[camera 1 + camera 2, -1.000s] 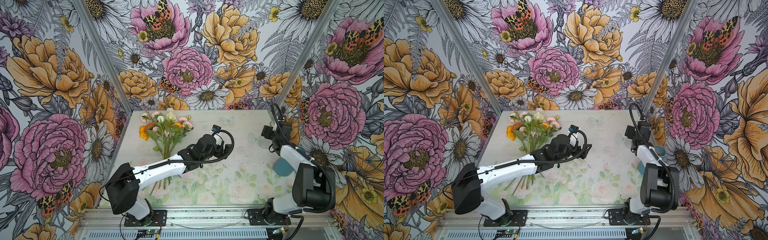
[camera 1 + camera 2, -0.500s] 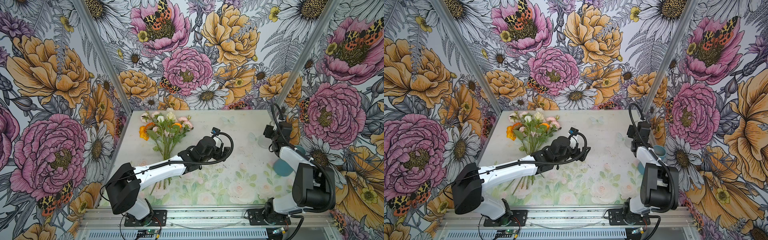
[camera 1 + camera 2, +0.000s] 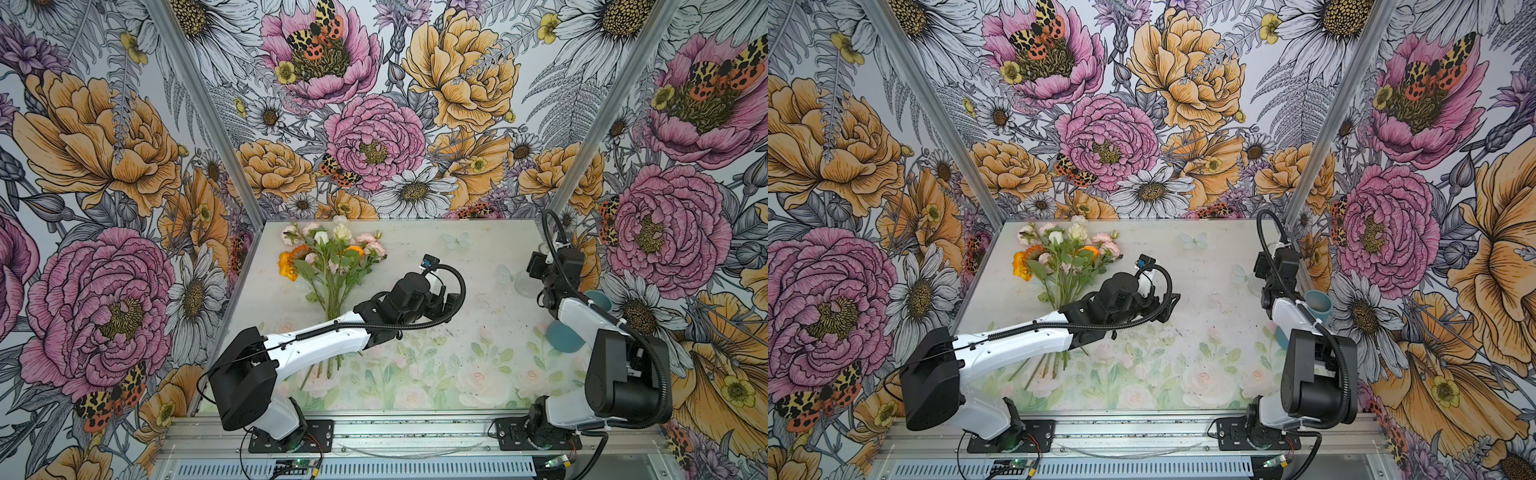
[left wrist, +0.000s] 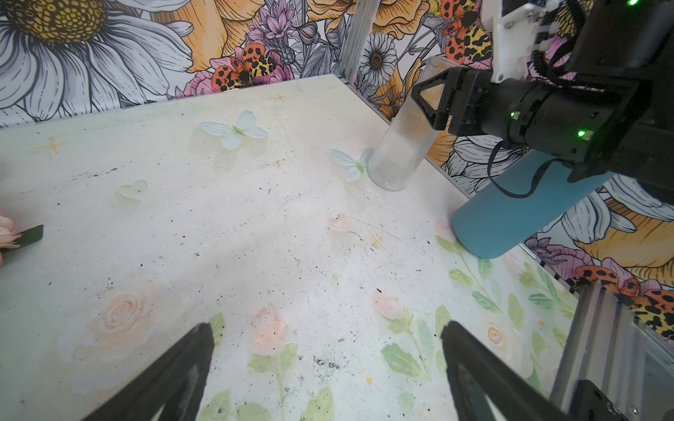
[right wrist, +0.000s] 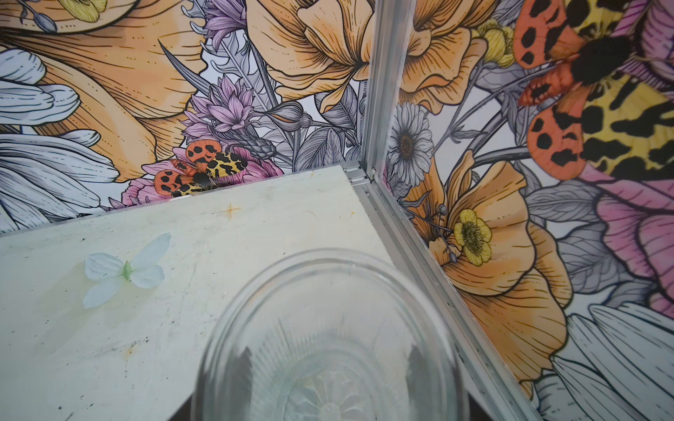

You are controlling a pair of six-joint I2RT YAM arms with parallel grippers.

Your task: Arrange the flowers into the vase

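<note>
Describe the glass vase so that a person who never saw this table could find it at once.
Look at the pale table and follow its right edge toward the far corner. Two tall vases stand there. The glass vase is the farther one: clear and ribbed, while its neighbour, the blue vase, is solid and smooth.

no readable text, labels or numbers

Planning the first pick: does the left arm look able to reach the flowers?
Probably yes: the flowers lie loose, stems under its forearm; the left gripper is open, empty, nothing between.
</note>
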